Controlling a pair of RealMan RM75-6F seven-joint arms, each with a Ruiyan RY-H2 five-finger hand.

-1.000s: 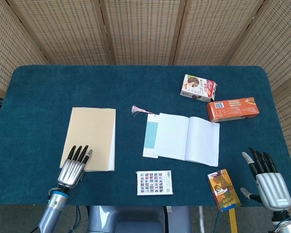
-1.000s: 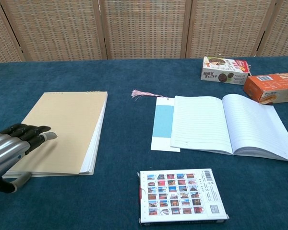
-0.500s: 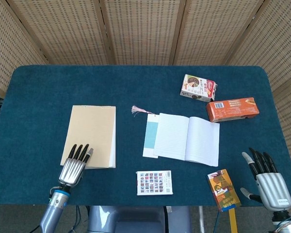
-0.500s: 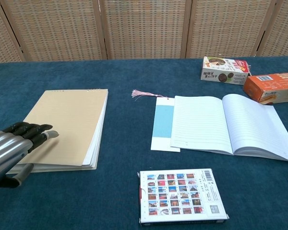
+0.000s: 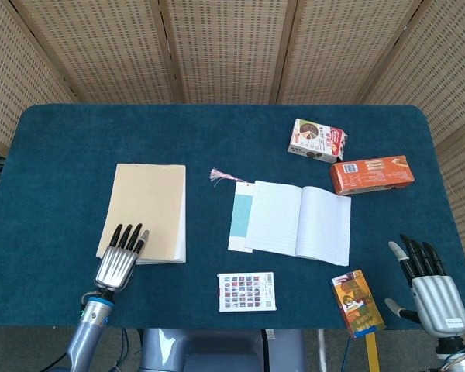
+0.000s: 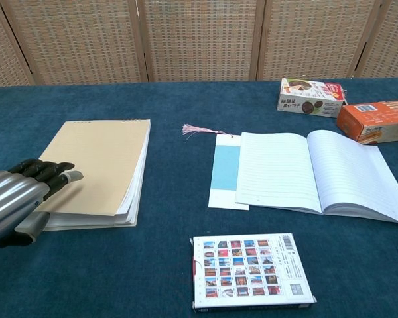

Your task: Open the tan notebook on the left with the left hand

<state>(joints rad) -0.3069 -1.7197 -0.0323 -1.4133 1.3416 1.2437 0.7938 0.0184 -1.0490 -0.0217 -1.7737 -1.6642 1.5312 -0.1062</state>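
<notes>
The tan notebook [image 5: 147, 205] [image 6: 99, 162] lies closed on the left of the blue table, its white page edges fanned along the right and near sides. My left hand [image 5: 118, 263] [image 6: 16, 199] is at its near left corner. The fingers lie stretched flat on the cover and the thumb sits against the near page edge. Nothing is gripped. My right hand [image 5: 430, 291] hovers over the table's near right edge with fingers spread and holds nothing; the chest view does not show it.
An open lined notebook [image 5: 298, 221] [image 6: 312, 172] lies mid-table beside a blue tasselled bookmark [image 5: 241, 213]. A picture-grid booklet [image 5: 246, 292] [image 6: 251, 270] sits near the front edge. An orange box [image 5: 371, 173], a cookie box [image 5: 316, 140] and a small colourful book [image 5: 356, 302] are on the right.
The tan notebook has slid a little away from me under my left hand's fingers, and its page edges show more. The right hand has barely moved.
</notes>
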